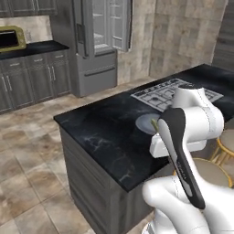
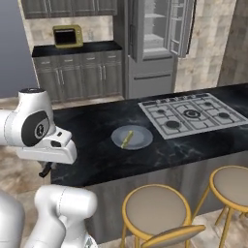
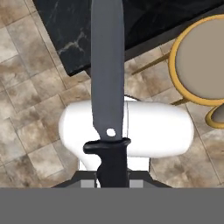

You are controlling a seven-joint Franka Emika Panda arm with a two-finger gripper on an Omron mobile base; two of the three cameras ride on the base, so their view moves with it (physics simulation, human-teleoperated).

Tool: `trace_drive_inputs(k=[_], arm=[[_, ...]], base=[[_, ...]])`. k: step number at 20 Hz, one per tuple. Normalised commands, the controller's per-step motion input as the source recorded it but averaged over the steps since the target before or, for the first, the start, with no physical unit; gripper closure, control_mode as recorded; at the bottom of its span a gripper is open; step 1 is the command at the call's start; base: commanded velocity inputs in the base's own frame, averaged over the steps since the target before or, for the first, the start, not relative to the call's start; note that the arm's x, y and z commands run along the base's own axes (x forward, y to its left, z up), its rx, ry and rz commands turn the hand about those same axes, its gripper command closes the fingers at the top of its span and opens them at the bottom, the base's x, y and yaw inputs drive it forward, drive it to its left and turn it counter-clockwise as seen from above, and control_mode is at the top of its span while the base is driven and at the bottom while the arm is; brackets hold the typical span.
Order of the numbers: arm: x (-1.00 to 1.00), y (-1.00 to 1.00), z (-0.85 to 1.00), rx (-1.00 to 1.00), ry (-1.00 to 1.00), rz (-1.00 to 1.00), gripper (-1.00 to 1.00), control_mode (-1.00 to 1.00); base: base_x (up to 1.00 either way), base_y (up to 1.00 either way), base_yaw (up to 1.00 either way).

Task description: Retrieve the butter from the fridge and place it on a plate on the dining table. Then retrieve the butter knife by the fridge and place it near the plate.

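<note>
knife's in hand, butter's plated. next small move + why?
Probably swing the hand up and over the dining table toward the plate. The butter already lies on the plate, while the hand, shut on the knife, hangs off the table's edge above floor and stool.

Black marbled surface carries the round pale plate just left of the built-in cooktop, and the butter lies on that plate
</note>
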Motion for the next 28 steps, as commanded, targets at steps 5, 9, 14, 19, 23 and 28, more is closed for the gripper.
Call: trace_drive_inputs(k=[5, 9, 14, 19, 23, 28], arm=[[0.0, 0.0, 0.0, 0.0, 0.0, 0.0, 1.0, 1.0], [0.0, 0.0, 0.0, 0.0, 0.0, 0.0, 1.0, 1.0], [0.03, 0.0, 0.0, 0.0, 0.0, 0.0, 1.0, -1.0], [0.69, 0.0, 0.0, 0.0, -0.01, 0.0, 1.0, -1.0], [1.0, 0.0, 0.0, 0.0, 0.0, 0.0, 1.0, -1.0], [1.0, -0.06, -0.12, 0.0, -0.04, 0.0, 1.0, -1.0]], base=[[0.51, 0.0, 0.01], [0.4, 0.0, 0.01], [0.14, 0.0, 0.01], [0.0, 0.0, 0.0], [0.0, 0.0, 0.0], [0.0, 0.0, 0.0]])
